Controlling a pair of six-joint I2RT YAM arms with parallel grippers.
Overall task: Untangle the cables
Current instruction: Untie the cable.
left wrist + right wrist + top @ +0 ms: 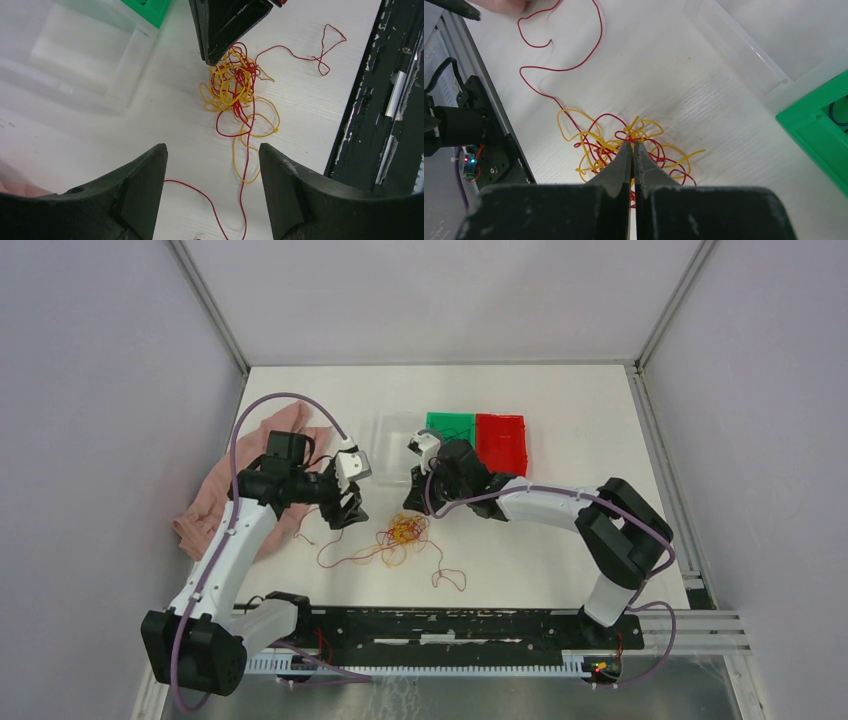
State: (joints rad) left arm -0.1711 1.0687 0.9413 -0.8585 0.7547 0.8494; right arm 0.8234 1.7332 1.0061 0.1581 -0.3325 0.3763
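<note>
The cables point(405, 533) lie as a small red and orange-yellow tangle on the white table, with loose red ends trailing left point(340, 558) and right point(450, 578). My right gripper point(413, 502) is shut, with its tips point(632, 145) pressed into the top of the tangle point(624, 145), pinching strands. My left gripper point(350, 510) is open and empty, hovering just left of the tangle. In the left wrist view, its fingers point(142, 190) straddle a red strand and a yellow loop point(245, 160), the tangle point(235, 82) lies ahead, and the right gripper point(212, 60) touches it.
A clear plastic box point(390, 445), a green bin point(450, 427) holding dark wires and a red bin point(500, 440) stand behind the tangle. A pink cloth point(225, 495) lies at the left. A black rail point(450, 625) runs along the near edge.
</note>
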